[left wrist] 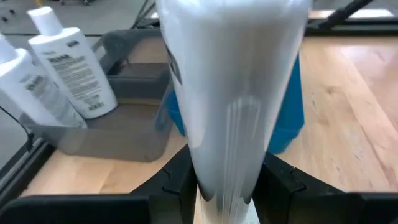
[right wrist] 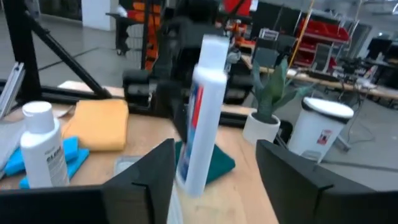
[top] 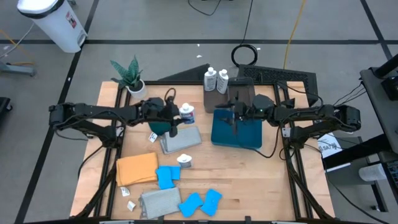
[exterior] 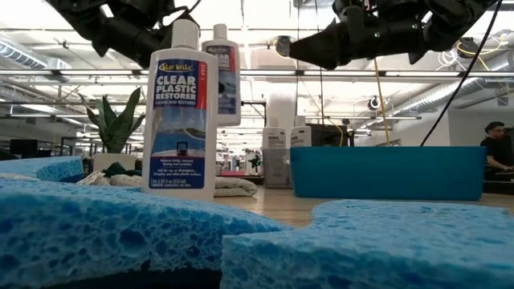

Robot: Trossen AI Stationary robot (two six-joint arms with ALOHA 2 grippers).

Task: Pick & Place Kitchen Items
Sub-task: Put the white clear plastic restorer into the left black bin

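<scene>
My left gripper (top: 176,116) is shut on a small white bottle with a blue label (top: 186,114), held above the table between a dark green cloth (top: 160,126) and the blue bin (top: 239,132). My right gripper (top: 235,116) is open and empty over the bin. Another bottle (top: 185,160) stands on its base on the table. Two bottles (top: 216,80) stand in the dark grey tray (top: 244,87). An orange cloth (top: 137,168), two grey cloths (top: 180,140) and blue sponges (top: 166,176) lie flat on the table. My left gripper pinches the bottle's body (left wrist: 227,168) between its two fingers (left wrist: 180,183), one on each side. The fingers come from the table's left. The bottle (exterior: 222,74) stands about upright, cap up, lifted clear of the table.
A potted green plant (top: 129,78) stands at the far left corner. The near part of the table holds a grey cloth (top: 158,202) and sponges (top: 200,202). Bare wood shows at the near right (top: 255,180). A white waste bin (top: 56,22) stands on the floor.
</scene>
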